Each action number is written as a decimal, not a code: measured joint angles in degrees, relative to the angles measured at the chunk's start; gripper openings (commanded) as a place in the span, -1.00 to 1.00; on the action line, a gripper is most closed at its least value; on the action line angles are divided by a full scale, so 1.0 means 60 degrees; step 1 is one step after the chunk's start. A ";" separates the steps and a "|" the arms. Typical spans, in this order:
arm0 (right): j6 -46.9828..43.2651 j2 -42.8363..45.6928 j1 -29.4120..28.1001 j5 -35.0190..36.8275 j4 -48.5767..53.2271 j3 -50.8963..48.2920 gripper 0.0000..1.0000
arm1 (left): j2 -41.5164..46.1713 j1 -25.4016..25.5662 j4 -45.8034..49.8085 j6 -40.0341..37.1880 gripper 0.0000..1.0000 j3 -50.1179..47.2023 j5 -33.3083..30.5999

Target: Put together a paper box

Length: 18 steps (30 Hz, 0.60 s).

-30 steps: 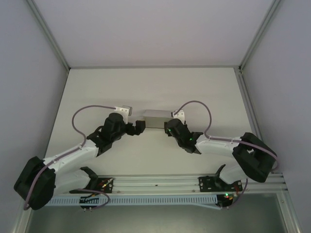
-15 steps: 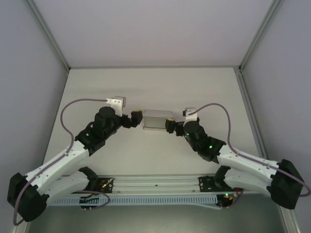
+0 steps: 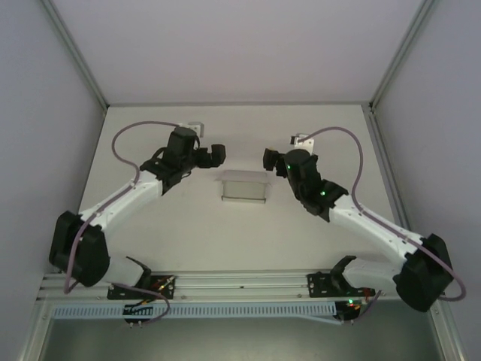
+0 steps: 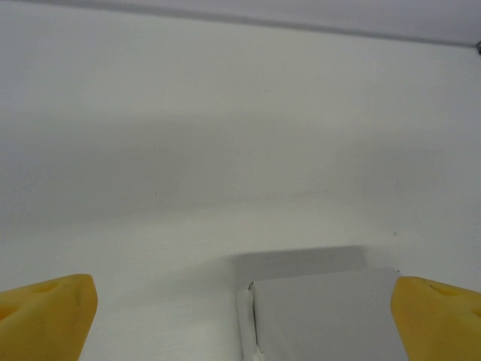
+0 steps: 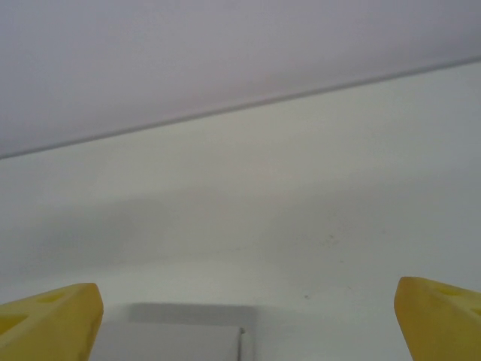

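The paper box [image 3: 244, 186] rests on the table as a small pale grey open rectangular box, untouched. My left gripper [image 3: 216, 154] hovers up and to its left, open, with nothing between its fingers. My right gripper [image 3: 269, 160] hovers just up and to its right, also open and empty. In the left wrist view one corner of the paper box [image 4: 331, 316] lies low between the yellow fingertips [image 4: 46, 316]. In the right wrist view the top edge of the paper box [image 5: 173, 342] shows at the bottom, with the yellow fingertips [image 5: 49, 320] wide apart.
The white table [image 3: 225, 241] is walled on three sides, with metal posts at the back corners. An aluminium rail [image 3: 240, 286] with the arm bases runs along the near edge. Purple cables loop above both wrists.
Both grippers have let go of the box ends and pulled back and up toward the rear of the table. The box stays in the middle, slightly nearer than before.
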State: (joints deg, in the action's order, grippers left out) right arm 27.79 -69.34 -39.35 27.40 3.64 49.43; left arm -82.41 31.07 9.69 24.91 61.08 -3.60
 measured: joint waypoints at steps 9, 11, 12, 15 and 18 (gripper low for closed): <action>0.0226 -0.2390 0.0277 -0.1024 0.0721 0.0441 1.00 | -0.1694 -0.0433 0.0015 -0.0120 1.00 0.0171 0.1905; 0.0226 -0.2641 0.0295 -0.1297 0.0692 0.0481 0.99 | -0.1821 -0.0433 -0.0007 -0.0186 0.99 0.0160 0.2284; 0.0229 -0.2739 0.0295 -0.1413 0.0692 0.0481 0.99 | -0.1854 -0.0430 -0.0076 -0.0219 0.99 0.0124 0.2455; 0.0302 -0.3082 0.0313 -0.1803 0.0656 0.0481 0.98 | -0.1902 -0.0430 -0.0324 -0.0291 0.99 -0.0135 0.3016; 0.0441 -0.3337 0.0313 -0.2120 0.0586 0.0412 0.98 | -0.1956 -0.0430 -0.0579 -0.0335 0.97 -0.0506 0.3479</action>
State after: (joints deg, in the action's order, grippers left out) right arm 30.44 -89.36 -37.47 14.68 7.16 51.90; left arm -94.15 28.49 6.22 22.90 58.04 17.28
